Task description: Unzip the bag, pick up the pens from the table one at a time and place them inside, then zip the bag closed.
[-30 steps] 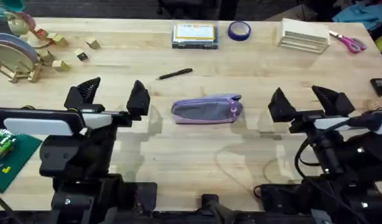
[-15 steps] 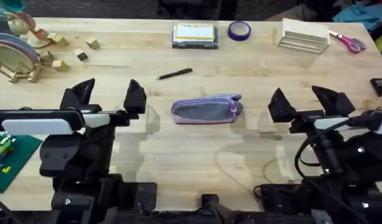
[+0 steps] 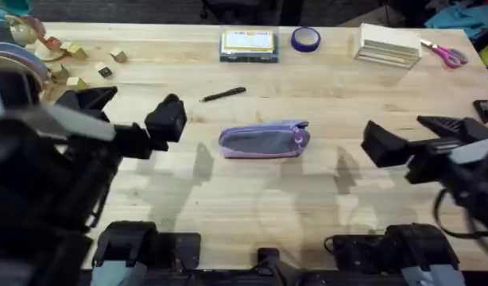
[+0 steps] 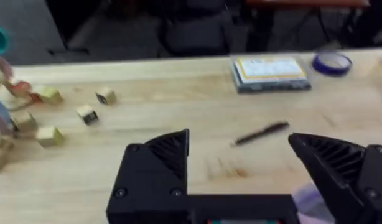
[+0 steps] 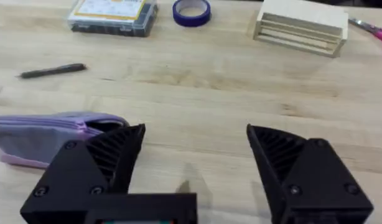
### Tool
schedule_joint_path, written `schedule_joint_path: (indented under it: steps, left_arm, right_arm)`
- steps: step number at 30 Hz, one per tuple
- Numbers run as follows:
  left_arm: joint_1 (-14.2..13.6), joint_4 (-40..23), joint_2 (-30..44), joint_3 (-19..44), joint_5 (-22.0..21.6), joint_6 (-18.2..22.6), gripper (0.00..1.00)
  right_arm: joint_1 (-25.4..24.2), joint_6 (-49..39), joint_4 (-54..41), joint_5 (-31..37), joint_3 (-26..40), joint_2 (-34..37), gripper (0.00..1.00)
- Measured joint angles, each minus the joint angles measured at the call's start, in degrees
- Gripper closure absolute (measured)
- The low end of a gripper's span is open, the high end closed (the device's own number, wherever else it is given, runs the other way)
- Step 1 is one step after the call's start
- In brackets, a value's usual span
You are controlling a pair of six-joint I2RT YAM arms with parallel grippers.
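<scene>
My left fingers (image 3: 129, 111) spread wide, empty, above tabletop (image 3: 228, 191). My right fingers (image 3: 419, 139) wide, empty. Bag (image 3: 264, 139) lies zipped mid-tabletop between them; black pen (image 3: 223, 94) just beyond bag.

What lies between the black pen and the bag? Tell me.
Nothing: in the overhead view, only bare table separates the black pen from the bag. The right wrist view shows the same bare wood.

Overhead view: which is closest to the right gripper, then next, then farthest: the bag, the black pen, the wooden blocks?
From the right gripper:
1. Bag, mid-table, nearest.
2. Pen, beyond the bag, toward the left.
3. Blocks, far left corner, farthest.
</scene>
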Motion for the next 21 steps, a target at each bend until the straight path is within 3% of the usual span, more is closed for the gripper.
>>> schedule_joint_path:
  steps: [5, 12, 21]
  left_arm:
    - [0.0, -7.6, 11.6, 10.23, 4.39, 0.7, 0.008]
    - [0.0, -14.95, 24.31, 21.71, 12.13, 5.08, 0.007]
    - [0.0, -18.82, 29.19, 26.83, 16.73, 12.69, 0.008]
  right_arm:
    - [0.0, -0.01, -8.9, -0.32, 11.09, 8.92, 0.003]
    - [0.0, -0.02, -19.83, -0.42, 24.86, 19.46, 0.003]
    - [0.0, -0.02, -23.48, -0.8, 29.75, 22.82, 0.003]
